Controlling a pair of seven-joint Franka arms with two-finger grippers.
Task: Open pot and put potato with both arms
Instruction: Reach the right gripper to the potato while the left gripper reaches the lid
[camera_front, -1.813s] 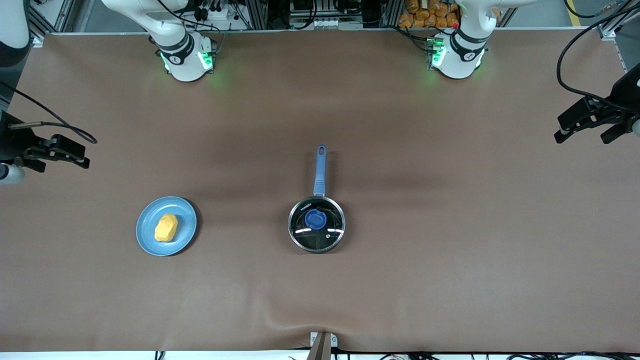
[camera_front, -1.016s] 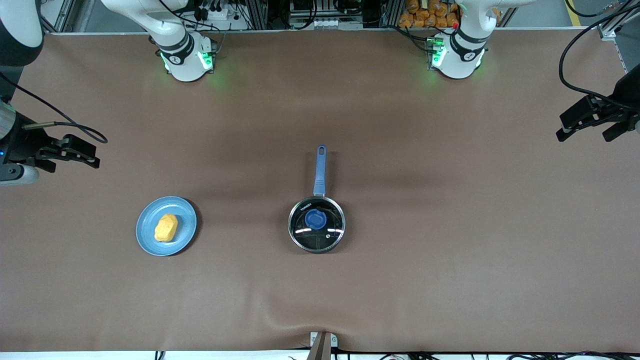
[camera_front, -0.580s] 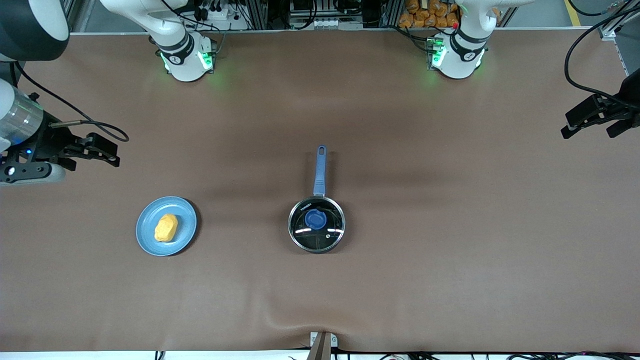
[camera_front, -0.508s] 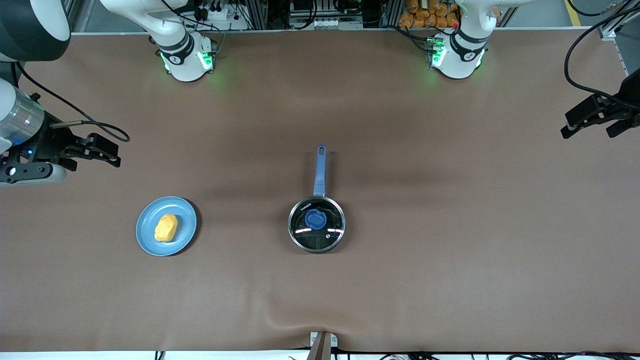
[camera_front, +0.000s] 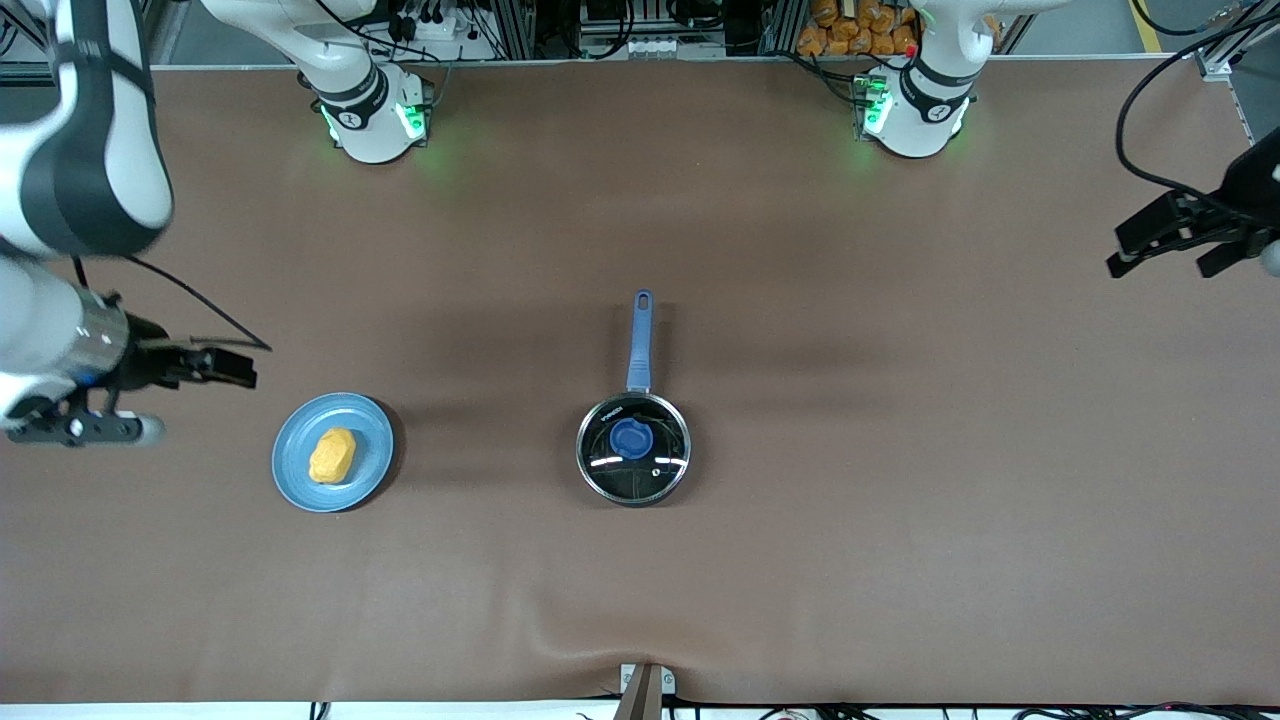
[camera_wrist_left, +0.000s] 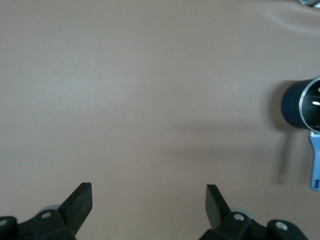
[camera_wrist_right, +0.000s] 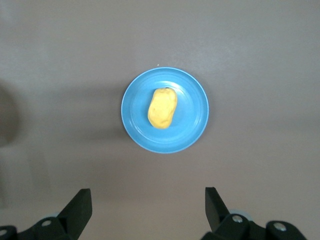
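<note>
A brown table (camera_front: 800, 300) carries a black saucepan (camera_front: 633, 448) near its middle, glass lid with blue knob (camera_front: 630, 438) on, blue handle (camera_front: 641, 340) pointing toward the robot bases. Toward the right arm's end lies a light-blue plate (camera_front: 372, 470) with the yellow potato (camera_front: 332, 456) on it. The right gripper (camera_front: 235, 365) hangs above the table beside the plate, jaws spread and empty. The left gripper (camera_front: 1170, 240) hangs above the left arm's end of the table, jaws likewise spread and empty.
</note>
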